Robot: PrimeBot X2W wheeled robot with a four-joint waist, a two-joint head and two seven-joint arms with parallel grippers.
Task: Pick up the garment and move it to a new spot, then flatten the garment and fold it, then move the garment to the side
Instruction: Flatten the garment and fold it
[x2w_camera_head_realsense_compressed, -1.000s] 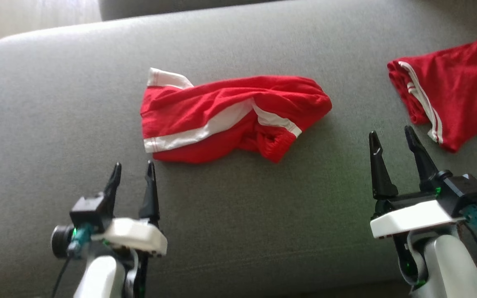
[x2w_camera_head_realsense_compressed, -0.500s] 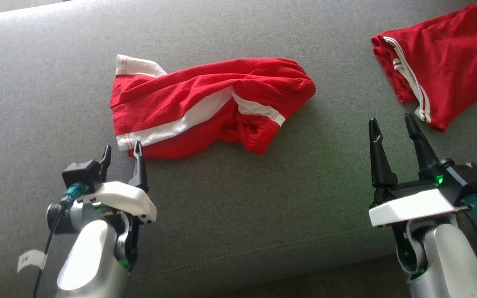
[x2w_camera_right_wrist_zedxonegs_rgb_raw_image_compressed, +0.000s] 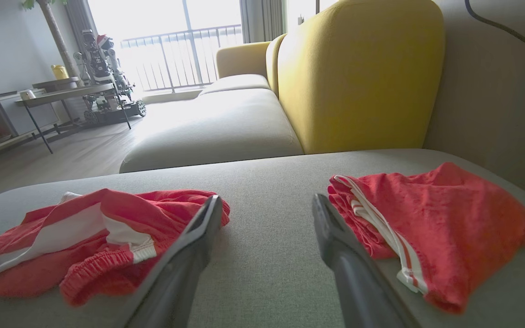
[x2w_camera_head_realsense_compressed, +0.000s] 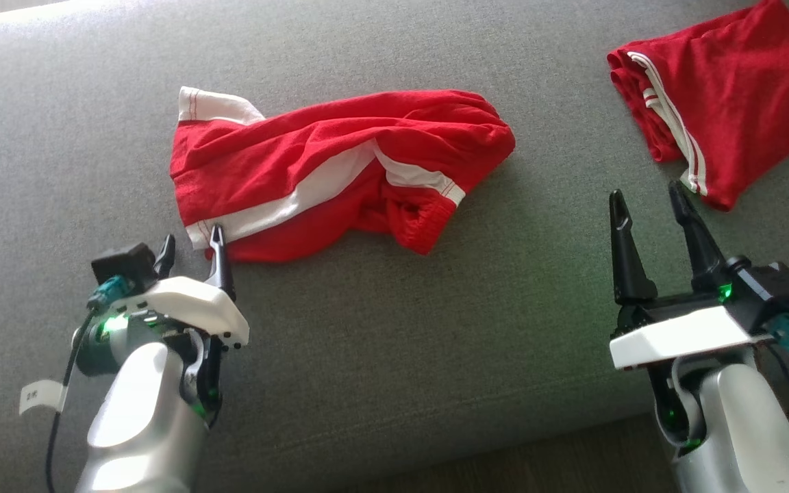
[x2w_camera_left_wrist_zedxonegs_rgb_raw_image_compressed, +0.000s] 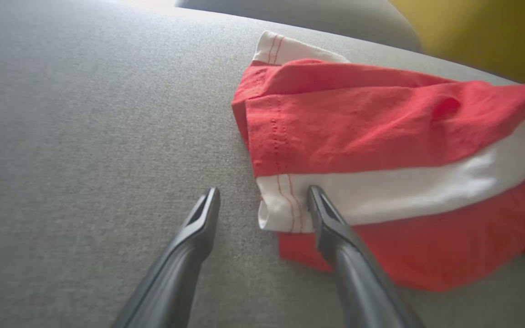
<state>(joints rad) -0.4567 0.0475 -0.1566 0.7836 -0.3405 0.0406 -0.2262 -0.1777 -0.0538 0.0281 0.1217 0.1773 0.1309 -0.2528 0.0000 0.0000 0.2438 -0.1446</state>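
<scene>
on the grey sofa cushion (x2w_camera_head_realsense_compressed: 394, 356): left gripper (x2w_camera_head_realsense_compressed: 192, 236) poised at a corner of the garment (x2w_camera_head_realsense_compressed: 326, 164)
garment lies crumpled mid-cushion, red with white bands. left jaws wide apart, empty, straddling the near white hem, likely to pinch an edge. right gripper (x2w_camera_head_realsense_compressed: 645, 192) wide apart, empty, near a second red garment (x2w_camera_head_realsense_compressed: 730, 89). both lie loose, in no container.

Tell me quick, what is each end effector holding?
Left end effector: open, empty, by the crumpled shorts.
Right end effector: open, empty.
</scene>
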